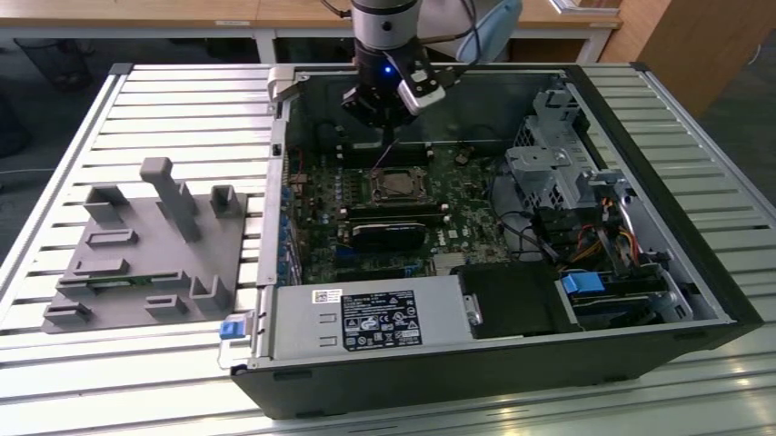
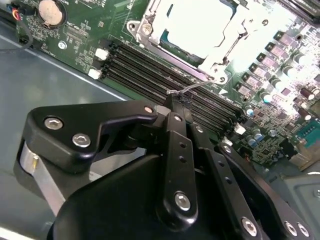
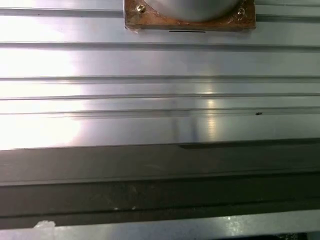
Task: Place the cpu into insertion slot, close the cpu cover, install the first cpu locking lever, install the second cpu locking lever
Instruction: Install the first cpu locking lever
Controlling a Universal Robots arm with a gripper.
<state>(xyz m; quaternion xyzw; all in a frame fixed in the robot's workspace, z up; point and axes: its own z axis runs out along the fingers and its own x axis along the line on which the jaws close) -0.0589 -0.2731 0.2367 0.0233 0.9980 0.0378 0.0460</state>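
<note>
Cpu (image 2: pixel 197 24) seemingly seated within cpu cover (image 2: pixel 150 25).

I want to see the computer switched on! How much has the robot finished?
The cpu is already in, and the cpu cover looks down around it. The claw is at a thin wire locking lever beside the cover. That lever does not look latched yet, so locking the levers is left.

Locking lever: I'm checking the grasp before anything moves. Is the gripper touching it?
Touching. In the second wrist view the locking lever ends against the tip of the gripper, with no gap.
</note>
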